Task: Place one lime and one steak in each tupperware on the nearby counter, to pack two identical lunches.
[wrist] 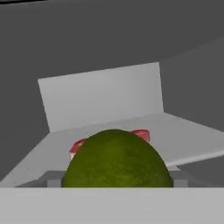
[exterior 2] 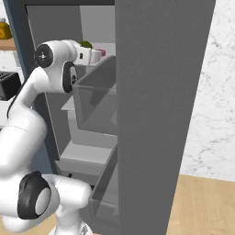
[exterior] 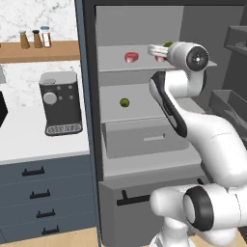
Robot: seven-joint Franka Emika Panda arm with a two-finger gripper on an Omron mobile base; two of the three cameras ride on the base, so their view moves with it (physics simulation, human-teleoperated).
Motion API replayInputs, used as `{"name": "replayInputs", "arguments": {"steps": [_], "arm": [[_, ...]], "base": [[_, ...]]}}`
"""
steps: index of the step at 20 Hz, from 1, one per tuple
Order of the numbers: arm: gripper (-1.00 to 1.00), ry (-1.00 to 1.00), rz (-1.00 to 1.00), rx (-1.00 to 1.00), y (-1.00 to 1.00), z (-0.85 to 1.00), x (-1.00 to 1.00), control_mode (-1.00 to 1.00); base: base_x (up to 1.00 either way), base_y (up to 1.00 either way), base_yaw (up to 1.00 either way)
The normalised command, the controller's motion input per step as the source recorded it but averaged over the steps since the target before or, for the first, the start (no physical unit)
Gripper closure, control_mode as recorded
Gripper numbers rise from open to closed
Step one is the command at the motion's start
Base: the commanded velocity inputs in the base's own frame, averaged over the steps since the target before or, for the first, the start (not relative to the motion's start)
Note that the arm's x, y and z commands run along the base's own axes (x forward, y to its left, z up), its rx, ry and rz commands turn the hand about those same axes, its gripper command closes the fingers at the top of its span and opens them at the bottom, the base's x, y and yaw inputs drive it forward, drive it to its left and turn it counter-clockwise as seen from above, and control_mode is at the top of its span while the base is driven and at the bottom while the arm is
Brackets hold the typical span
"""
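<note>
The white arm is reaching into the open dark-grey fridge cabinet [exterior: 144, 120], and its two-finger gripper [exterior: 163, 51] is sitting at the upper shelf. In the hand view a round, dull olive-green lime [wrist: 117, 161] is bulging up between the finger tips at six o'clock; the jaws are standing about half apart with the fruit filling the gap, so I judge them to be clamped on it across its widest part.

That lime is looking light, firm and smooth-skinned, likely to roll or squirt out if pinched off centre, so a hold across the middle is suiting it. Behind it, at twelve o'clock, a chunky red-pink steak piece [wrist: 141, 135] is lying on the pale shelf. In the left base view a second red-pink steak [exterior: 131, 57] is resting on the same upper shelf at nine o'clock from the gripper, and a second small green lime [exterior: 124, 102] is sitting alone on the shelf below. The meat is probably softer and slicker, better gripped by its flanks.

The grey fridge drawer [exterior: 144, 137] is showing nothing inside.
</note>
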Motion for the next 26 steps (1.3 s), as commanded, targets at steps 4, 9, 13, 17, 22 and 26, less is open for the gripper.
{"name": "replayInputs", "arguments": {"steps": [4, 9, 13, 17, 22, 26], "arm": [[1.00, 0.52, 0.01, 0.00, -0.08, -0.61, -1.00, -1.00], [1.00, 0.49, 0.01, -0.05, -0.21, -1.00, -0.95, -1.00], [1.00, 0.17, 0.01, 0.00, -0.22, -0.99, -0.68, -1.00], [1.00, 0.17, 0.04, 0.00, 0.01, -0.47, -0.65, 1.00], [1.00, 0.00, 0.00, 0.00, 0.00, 0.00, 0.00, 1.00], [1.00, 0.00, 0.00, 0.00, 0.00, 0.00, 0.00, 1.00]], "base": [[0.00, 0.00, 0.00], [0.00, 0.00, 0.00], [0.00, 0.00, 0.00], [-0.25, 0.07, 0.04], [-0.58, 0.92, 0.43], [-0.01, 1.00, 0.37]]}}
